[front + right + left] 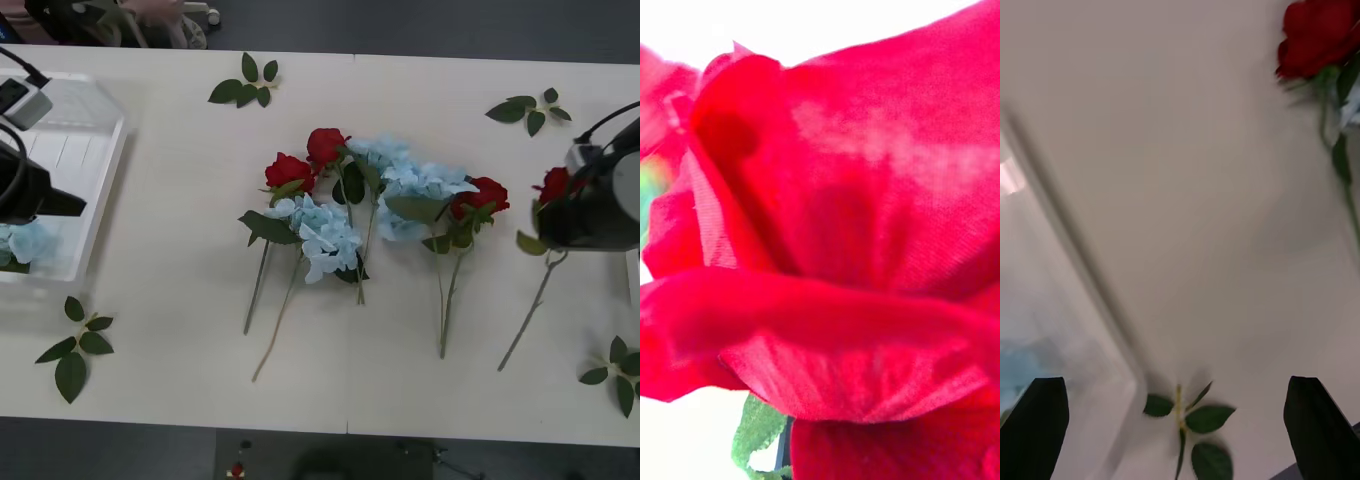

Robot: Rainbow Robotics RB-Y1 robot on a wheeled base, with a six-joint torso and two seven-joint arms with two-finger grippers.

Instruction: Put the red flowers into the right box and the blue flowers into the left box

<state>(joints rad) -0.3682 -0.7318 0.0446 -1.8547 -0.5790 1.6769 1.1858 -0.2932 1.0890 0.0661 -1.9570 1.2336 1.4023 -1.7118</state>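
Black left gripper (1178,427), fingers spread wide and empty, hangs at the left box (90,190), where a blue flower (28,242) lies; right gripper (590,215) holds a red rose (553,185) at the table's right edge, shut on its thin stem; other flowers lie mid-table

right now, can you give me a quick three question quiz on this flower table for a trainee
1. True or false: a pale blue artificial flower cluster lies inside the white slotted plastic basket.
2. The left tool, above that basket's edge, is: A) open and empty, B) shut on a rose, C) shut on a leaf sprig.
3. How many deep-red artificial roses show in the front view, counting the one at the right arm?

Key: 1 true; 2 A; 3 four.
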